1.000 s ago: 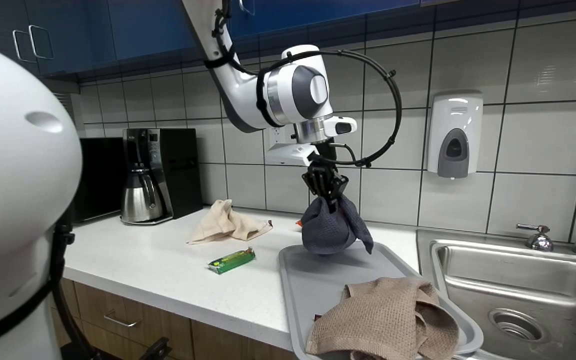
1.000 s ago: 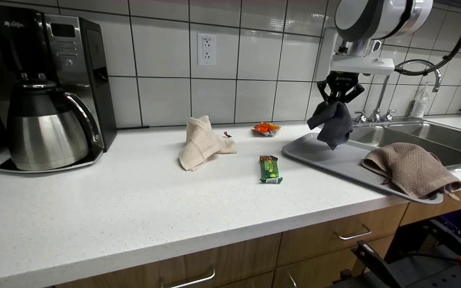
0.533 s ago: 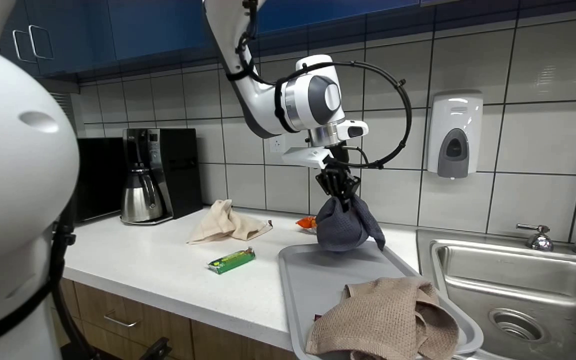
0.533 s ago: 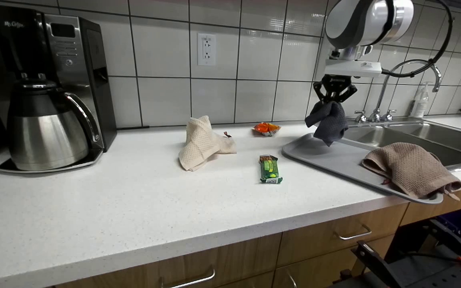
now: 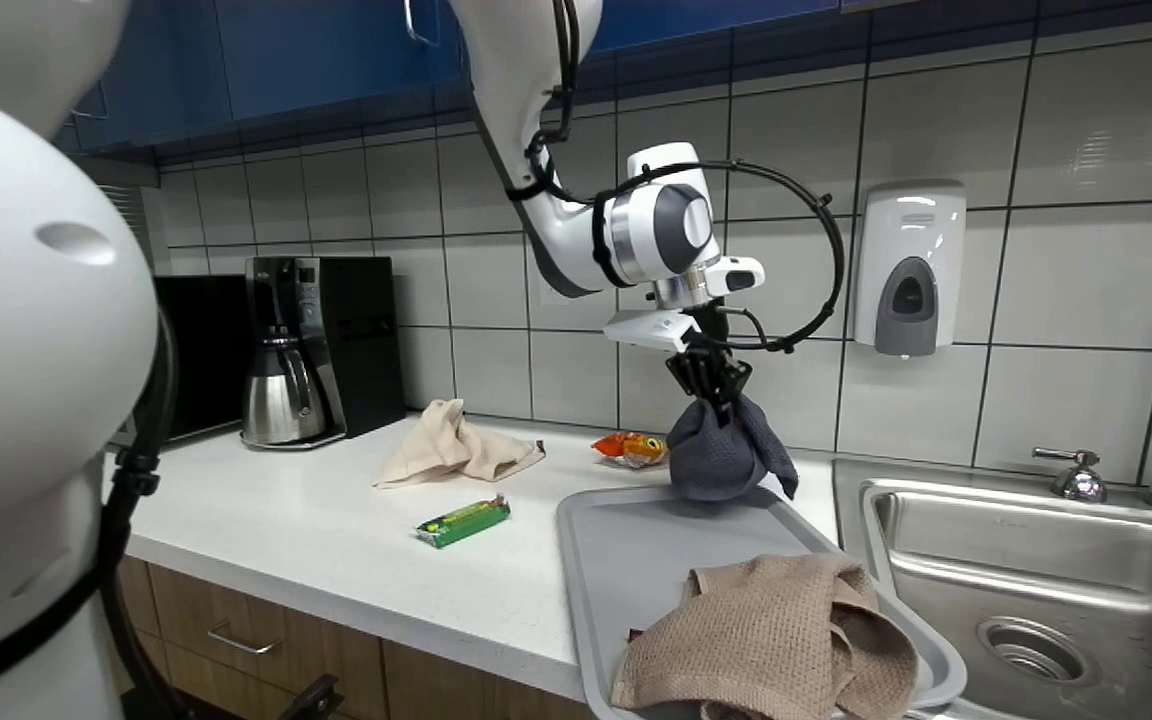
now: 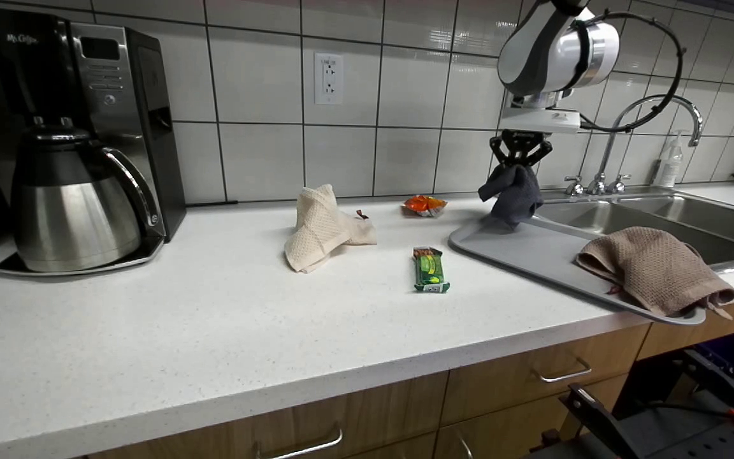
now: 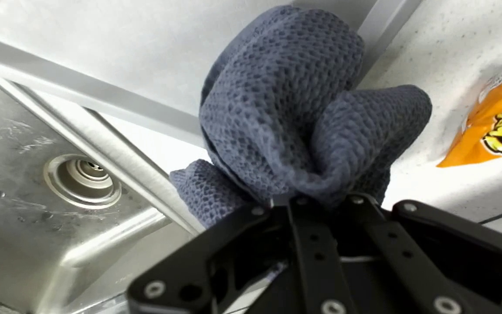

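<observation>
The tool (image 6: 515, 164) and the dark cloth (image 5: 721, 455) have been shifted toward the wall (image 6: 252, 76) over the last second, and more of the orange bag (image 5: 636, 448) has been revealed in an exterior view. The tool is clamped on the gathered top of the dark cloth, whose bulk is held over the wall end of the tray (image 5: 636, 540); whether the tray is touched cannot be told. The tray's other end is covered by the brown cloth (image 5: 766, 630), its side bordered by the sink (image 5: 996, 560). On the bench (image 6: 214, 319), the green bar (image 6: 429, 269) and cream cloth (image 6: 319, 233) are seen well apart from the tool.
</observation>
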Robot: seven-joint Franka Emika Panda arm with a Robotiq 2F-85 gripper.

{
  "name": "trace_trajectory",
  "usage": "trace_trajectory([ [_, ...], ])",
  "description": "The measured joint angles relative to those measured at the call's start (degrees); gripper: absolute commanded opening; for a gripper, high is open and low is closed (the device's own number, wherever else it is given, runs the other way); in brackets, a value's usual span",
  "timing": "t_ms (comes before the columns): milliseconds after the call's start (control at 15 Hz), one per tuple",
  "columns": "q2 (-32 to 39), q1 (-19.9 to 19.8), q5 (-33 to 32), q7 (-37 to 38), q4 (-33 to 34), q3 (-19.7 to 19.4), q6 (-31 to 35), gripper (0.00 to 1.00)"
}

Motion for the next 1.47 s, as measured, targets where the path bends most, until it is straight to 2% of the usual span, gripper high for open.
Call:
trace_trajectory([
  [600,10.1,0.0,2.3,0.0,13.2,-1.2,-0.1,0.03],
  [1467,18.8,-0.1,4.2,0.0,27.9,-2.1,-3.7,0.03],
])
